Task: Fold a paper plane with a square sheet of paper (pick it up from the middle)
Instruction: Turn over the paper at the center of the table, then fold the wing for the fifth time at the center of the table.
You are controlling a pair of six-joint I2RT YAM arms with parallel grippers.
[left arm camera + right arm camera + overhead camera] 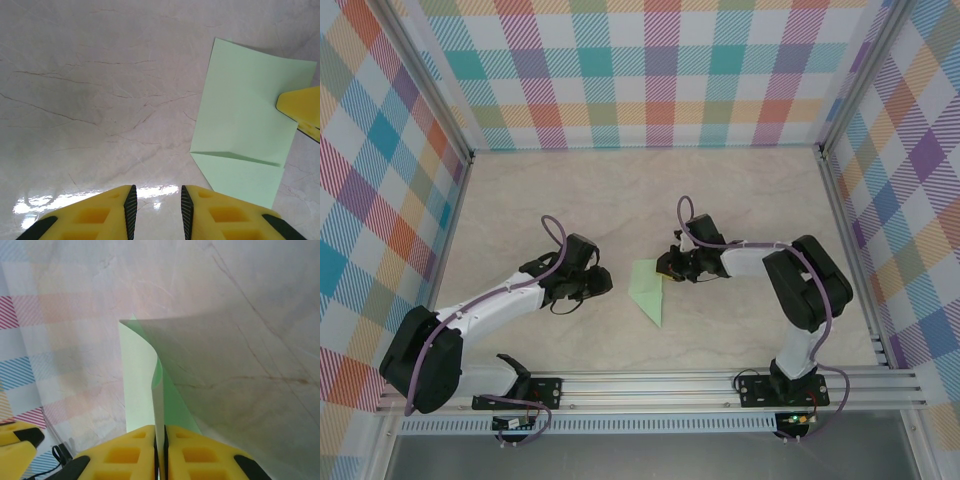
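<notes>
The right gripper (pixel 161 432) is clenching one edge of the thin pale green square sheet of paper (pixel 137 385) at the bottom centre of its wrist view, probably to lift that flap over for a fold. The left gripper (pixel 158 194) is hovering just beside the sheet, fingers slightly parted and grasping nothing, probably ready to press it down. The overhead view is placing the sheet mid-frame between both arms. The left wrist view is showing a crease at its right, and the right wrist view the raised edge curling.
</notes>
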